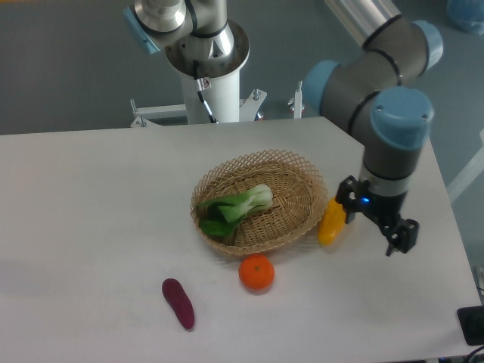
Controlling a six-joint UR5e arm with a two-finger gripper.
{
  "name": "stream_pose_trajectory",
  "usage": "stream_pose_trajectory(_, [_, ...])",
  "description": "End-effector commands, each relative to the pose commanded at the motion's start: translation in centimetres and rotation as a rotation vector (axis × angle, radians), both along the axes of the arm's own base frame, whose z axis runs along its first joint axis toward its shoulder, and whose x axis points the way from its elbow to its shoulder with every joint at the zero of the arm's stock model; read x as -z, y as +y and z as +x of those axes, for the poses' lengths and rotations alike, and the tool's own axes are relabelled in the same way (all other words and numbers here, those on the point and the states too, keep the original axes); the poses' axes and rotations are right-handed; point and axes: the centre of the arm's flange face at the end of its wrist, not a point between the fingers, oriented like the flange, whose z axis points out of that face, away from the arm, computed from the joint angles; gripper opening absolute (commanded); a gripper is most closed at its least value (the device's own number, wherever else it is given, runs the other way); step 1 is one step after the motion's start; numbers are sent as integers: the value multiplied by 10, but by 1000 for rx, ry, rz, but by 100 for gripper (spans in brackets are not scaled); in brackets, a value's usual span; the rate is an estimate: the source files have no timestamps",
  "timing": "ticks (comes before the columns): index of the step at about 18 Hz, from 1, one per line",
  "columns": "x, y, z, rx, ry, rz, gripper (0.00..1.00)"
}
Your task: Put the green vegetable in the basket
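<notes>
Green vegetable (236, 207) inside basket (299, 168)

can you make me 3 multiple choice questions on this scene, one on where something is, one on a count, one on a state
1. Where does the green vegetable lie?
A. on the table beside the orange
B. inside the basket
C. in the gripper

2. How many items lie on the table outside the basket?
A. one
B. two
C. three

3. What is the gripper holding?
A. nothing
B. the yellow vegetable
C. the orange

Answers:
1. B, its leaves and pale stem rest on the basket's woven floor.
2. C, the orange, the yellow vegetable and the purple vegetable all lie on the table.
3. A, it hangs to the right of the yellow vegetable with nothing between its fingers.
</notes>
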Motion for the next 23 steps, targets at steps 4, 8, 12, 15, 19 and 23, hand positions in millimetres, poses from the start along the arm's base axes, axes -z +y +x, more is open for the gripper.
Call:
stream_pose_trajectory(4, [-9,13,-24,-6,-42,-23,100])
stream_pose_trajectory(8, [-9,7,-42,-17,-35,-19,100])
stream_pose_trajectory(12, [-1,8,-59,-36,-7,-68,100])
stream_pose_trajectory(15, [2,11,-56,-32,-14,-74,100])
stream_pose_trajectory(19, [9,13,-53,-29,-22,-81,100])
stream_pose_trajectory(23, [10,15,-50,-24,-24,-83,100])
